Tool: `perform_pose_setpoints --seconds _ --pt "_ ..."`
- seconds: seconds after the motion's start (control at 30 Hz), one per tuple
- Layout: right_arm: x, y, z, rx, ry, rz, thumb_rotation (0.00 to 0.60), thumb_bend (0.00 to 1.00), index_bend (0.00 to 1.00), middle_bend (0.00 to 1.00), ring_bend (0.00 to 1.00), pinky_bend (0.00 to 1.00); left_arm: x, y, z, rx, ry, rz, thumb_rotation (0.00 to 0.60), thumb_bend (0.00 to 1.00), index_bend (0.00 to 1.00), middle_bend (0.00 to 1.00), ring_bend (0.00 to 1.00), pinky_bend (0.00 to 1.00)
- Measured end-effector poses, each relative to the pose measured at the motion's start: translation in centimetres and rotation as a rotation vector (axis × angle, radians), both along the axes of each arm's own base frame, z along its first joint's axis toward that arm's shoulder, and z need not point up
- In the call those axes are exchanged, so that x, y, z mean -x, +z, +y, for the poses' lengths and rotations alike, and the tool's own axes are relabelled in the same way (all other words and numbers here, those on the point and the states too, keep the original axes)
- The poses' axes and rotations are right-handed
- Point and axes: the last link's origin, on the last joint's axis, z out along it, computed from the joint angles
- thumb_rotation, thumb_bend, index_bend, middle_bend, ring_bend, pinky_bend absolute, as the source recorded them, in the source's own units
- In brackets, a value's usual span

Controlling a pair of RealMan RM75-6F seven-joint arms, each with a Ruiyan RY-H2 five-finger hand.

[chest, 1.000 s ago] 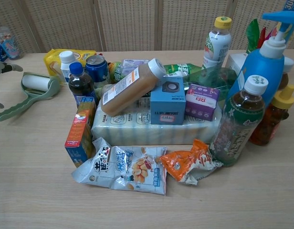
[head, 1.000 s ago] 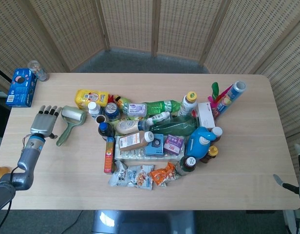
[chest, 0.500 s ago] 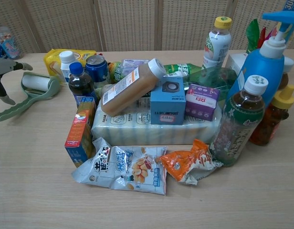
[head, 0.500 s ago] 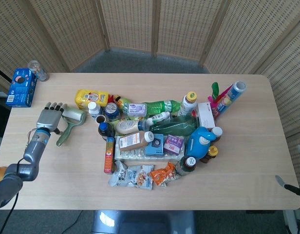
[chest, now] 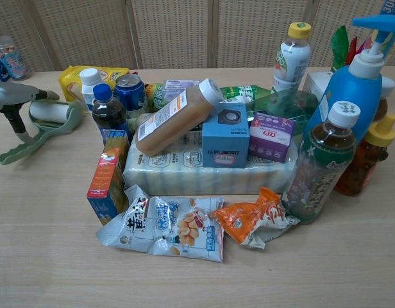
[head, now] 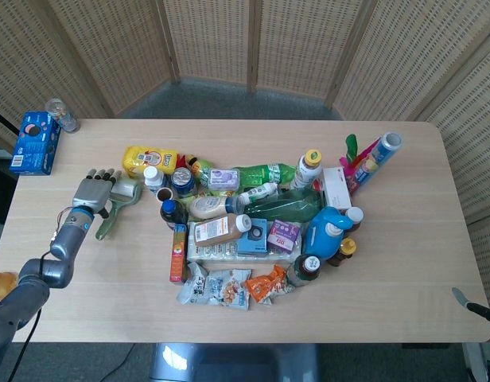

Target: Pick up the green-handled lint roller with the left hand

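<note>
The green-handled lint roller (head: 110,222) lies flat at the table's left, its white roll (head: 130,189) toward the pile and its handle pointing at the front edge. In the chest view the roll (chest: 49,112) and green handle (chest: 22,145) show at the far left. My left hand (head: 94,192) hovers over the roller's neck with fingers stretched out toward the back of the table, holding nothing. In the chest view the left hand (chest: 15,96) sits just above the frame, one finger reaching down beside it. Only a dark sliver of my right hand (head: 471,305) shows at the lower right edge.
A dense pile fills the table's middle: a yellow pack (head: 148,159), a soda can (head: 182,179) and a dark bottle (chest: 108,111) lie closest to the roller. A blue box (head: 34,142) and a small jar (head: 60,114) sit at the back left corner.
My left hand has moved right across the table, from beside the lint roller to over its neck. The roller has moved slightly to the right.
</note>
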Motion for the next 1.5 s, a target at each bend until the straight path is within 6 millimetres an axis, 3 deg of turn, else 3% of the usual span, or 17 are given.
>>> perform_pose_setpoints --seconds 0.4,0.57,0.67,0.83,0.97,1.2,1.33,1.5 --pt "0.2 0.2 0.2 0.010 0.005 -0.012 0.497 0.03 0.00 0.00 0.00 0.00 0.2 -0.1 -0.7 0.019 0.011 -0.047 0.600 0.07 0.00 0.00 0.00 0.00" --pt "0.3 0.1 0.2 0.009 0.010 -0.017 0.499 0.04 0.00 0.00 0.00 0.00 0.4 -0.6 -1.3 0.048 0.012 -0.048 0.600 0.06 0.06 0.00 0.09 0.01" --pt "0.3 0.2 0.3 0.012 0.010 -0.018 0.495 0.03 0.00 0.00 0.00 0.00 0.3 -1.0 -1.6 0.064 0.011 -0.060 0.600 0.06 0.16 0.05 0.25 0.14" --pt "0.4 0.3 0.4 0.017 0.008 -0.023 0.495 0.03 0.00 0.00 0.00 0.00 0.1 -1.3 -2.1 0.085 0.003 -0.082 0.600 0.07 0.22 0.15 0.37 0.23" --pt "0.4 0.3 0.5 0.018 0.010 -0.026 0.499 0.04 0.00 0.00 0.00 0.00 0.1 -1.5 -2.6 0.094 -0.002 -0.103 0.600 0.12 0.30 0.23 0.42 0.28" --pt "0.5 0.3 0.5 0.019 0.013 -0.034 0.497 0.04 0.00 0.00 0.00 0.00 0.3 -1.4 -3.1 0.077 -0.012 -0.137 0.600 0.23 0.40 0.37 0.55 0.46" --pt "0.5 0.4 0.6 0.023 0.014 -0.036 0.494 0.03 0.00 0.00 0.00 0.00 0.5 -1.1 -3.2 0.047 -0.019 -0.162 0.600 0.33 0.51 0.46 0.65 0.57" --pt "0.4 0.5 0.6 0.025 0.020 -0.036 0.497 0.04 0.00 0.00 0.00 0.00 1.0 -0.2 -3.4 -0.010 -0.029 -0.208 0.600 0.35 0.52 0.48 0.67 0.60"
